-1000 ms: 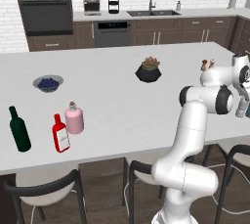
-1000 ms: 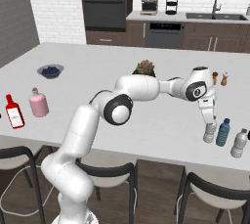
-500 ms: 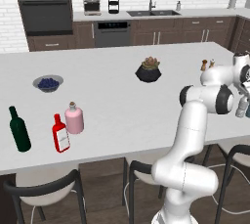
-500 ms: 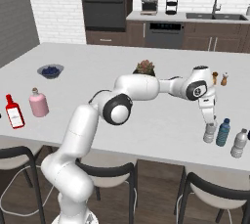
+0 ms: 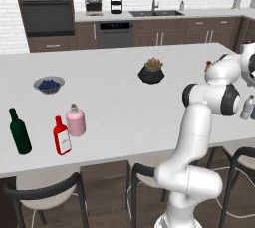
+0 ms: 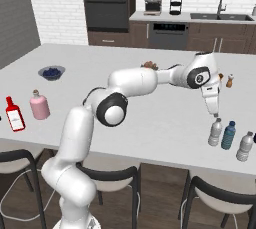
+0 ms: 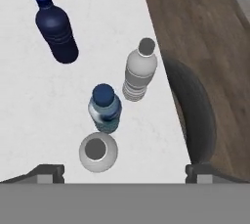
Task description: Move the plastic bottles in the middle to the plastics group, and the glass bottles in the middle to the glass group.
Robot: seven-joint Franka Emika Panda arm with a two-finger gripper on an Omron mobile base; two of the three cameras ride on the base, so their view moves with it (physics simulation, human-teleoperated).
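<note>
Hand opened, released clear bottle

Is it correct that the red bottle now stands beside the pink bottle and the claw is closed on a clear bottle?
Not quite. The claw is open above the clear bottle, holding nothing, as the right base view shows. The red bottle does stand beside the pink bottle.

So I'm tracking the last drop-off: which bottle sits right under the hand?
The clear grey-capped bottle, leftmost of the row, directly below the open hand; the blue-capped one stands beside it.
</note>
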